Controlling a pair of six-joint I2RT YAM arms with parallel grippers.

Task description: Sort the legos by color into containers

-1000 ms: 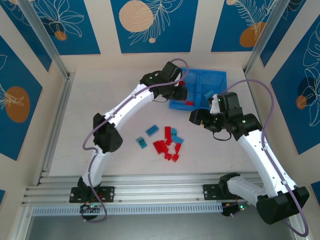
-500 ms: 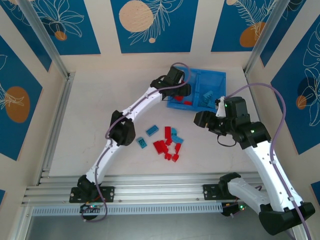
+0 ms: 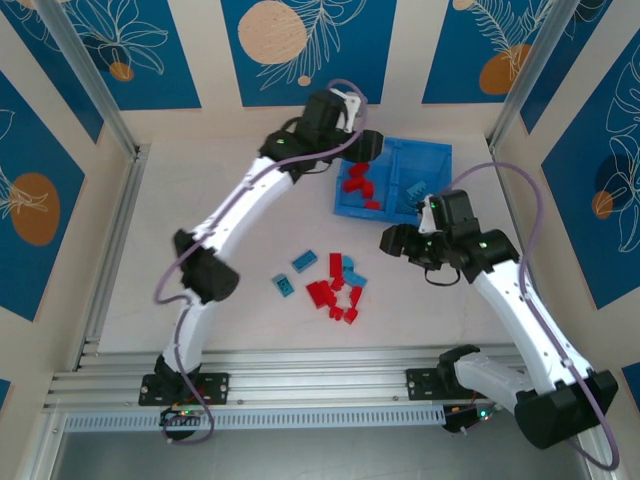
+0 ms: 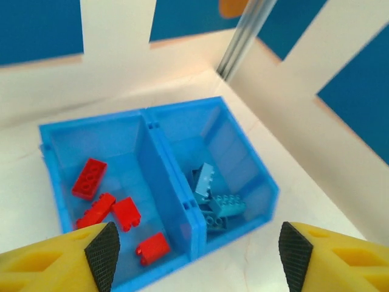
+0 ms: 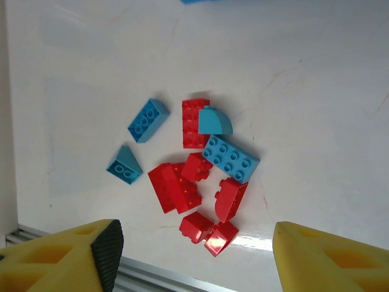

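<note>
Legos (image 3: 335, 285) split two ways: part already in the tray (image 3: 432, 152), part loose on the worktop (image 3: 160, 200). Tray sits at the far right of the worktop, two compartments side by side with a divider (image 4: 167, 176) between them. Left wrist view: left compartment has four red bricks (image 4: 89, 178) lying flat and mostly apart, right compartment has a few light-blue bricks (image 4: 226, 205) heaped together against the divider. Colours are not mixed in either one. Loose pile is mid-worktop, well apart from the tray on its near side. Right wrist view: about six red and four light-blue pieces, mostly touching in one clump. A red brick (image 5: 194, 123) butts against a curved blue piece (image 5: 214, 121), with a long blue brick (image 5: 231, 158) just below it. Two blue ones, (image 5: 149, 120) and (image 5: 124, 165), sit slightly off to the left of the clump. Left fingers (image 4: 100, 255) are spread wide with nothing between them, hanging above the tray near its left compartment. Right fingers (image 5: 108, 246) are also wide and empty, over bare worktop between the tray and the pile, camera looking down on the clump. Neither arm touches a brick.
</note>
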